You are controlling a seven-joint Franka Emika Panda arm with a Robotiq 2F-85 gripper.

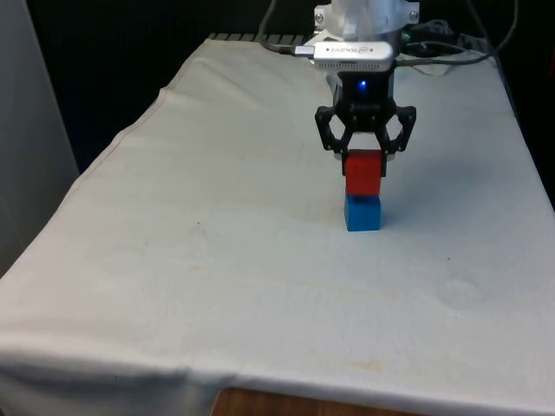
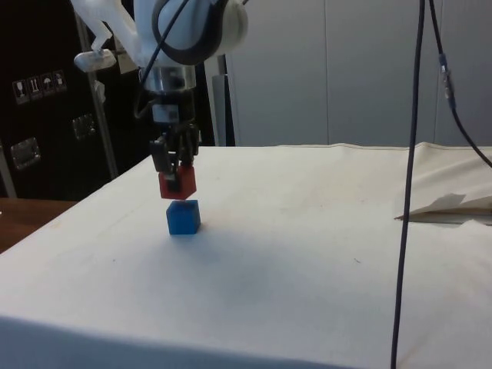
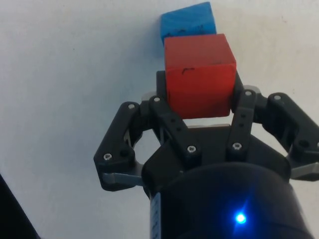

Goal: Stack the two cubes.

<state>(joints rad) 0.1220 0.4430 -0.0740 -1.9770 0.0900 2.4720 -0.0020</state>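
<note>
Right now your tool (image 1: pixel 365 156) is clamped on the red cube (image 1: pixel 364 172), its fingers pressing the cube's two opposite sides, and it holds that cube directly over the blue cube (image 1: pixel 362 212), which sits on the white-clothed tabletop (image 1: pixel 217 260). From the front view the red cube looks as if it rests on the blue one, but check the side view: there the red cube (image 2: pixel 177 184) hangs with a thin gap above the blue cube (image 2: pixel 184 217), so I judge them close but not yet touching. You are in the placing step; the pick-up is done and only the set-down and release remain. Look at the alignment before you lower. In the side view the red cube sits slightly off toward the arm's side of the blue one, and in the wrist view the blue cube (image 3: pixel 189 21) peeks out past the red cube (image 3: pixel 199 74) more on one side than the other, and seems turned a little relative to it. I cannot tell how much of that is camera angle. Your next move calls for a small sideways correction if needed, then a slow straight descent until the faces meet, and only then should you open the tool (image 3: pixel 199 107). Opening early would drop the cube and may let it bounce off; pushing down too hard could slide the blue cube on the cloth.
</note>
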